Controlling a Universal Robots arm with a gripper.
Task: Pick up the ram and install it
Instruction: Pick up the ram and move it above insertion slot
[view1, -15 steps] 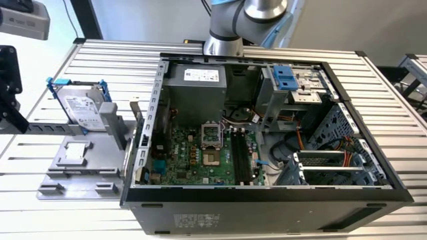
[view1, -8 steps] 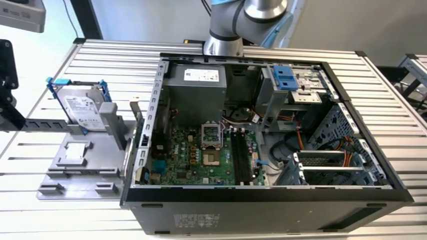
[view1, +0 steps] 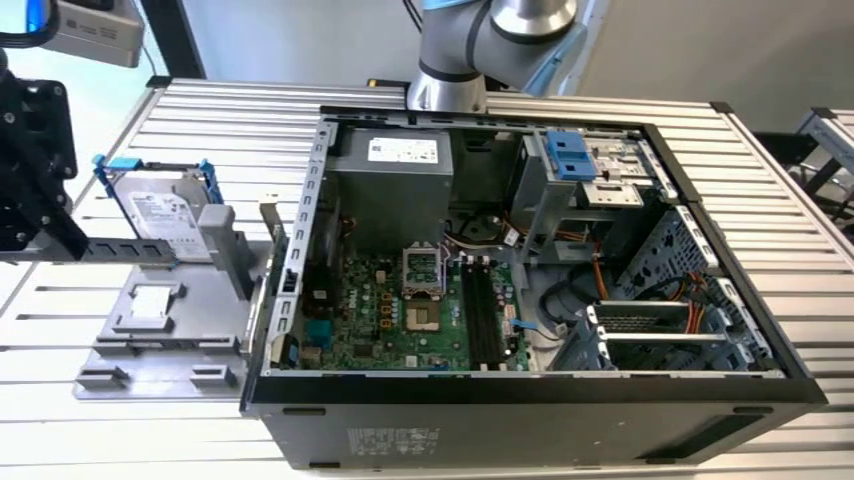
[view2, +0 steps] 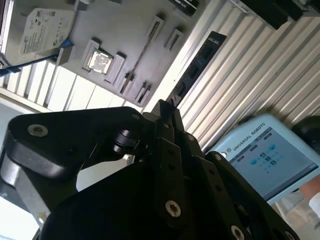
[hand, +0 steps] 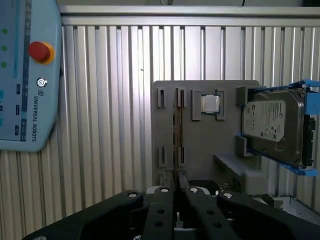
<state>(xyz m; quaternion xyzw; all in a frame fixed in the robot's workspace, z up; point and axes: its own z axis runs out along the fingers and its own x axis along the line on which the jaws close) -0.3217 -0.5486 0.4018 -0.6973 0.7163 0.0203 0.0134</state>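
**Ram held above the parts tray, gripper closed on it.**
The ram (hand: 176, 131) is held edge-on above the grey tray (hand: 210, 142), between the gripper's fingers. The small square chip (hand: 210, 104) is in the tray and the hard drive (hand: 272, 127) lies beyond that. In the exterior view the tray (view1: 158, 338) lies at the frame's lower left, beside the open computer case (view1: 534, 392). The gripper (hand: 176, 174) has hold of the ram, its fingers drawn together and gripping it.

The ribbed aluminium table (view1: 240, 110) carries, directly on its slats, an open black computer case (view1: 534, 392) toward the exterior view's right, a grey fixture plate (view1: 134, 347) just beside the case on the exterior view's left, and, in the first wrist view, a light-blue teach pendant (hand: 25, 75) lying apart from that plate.
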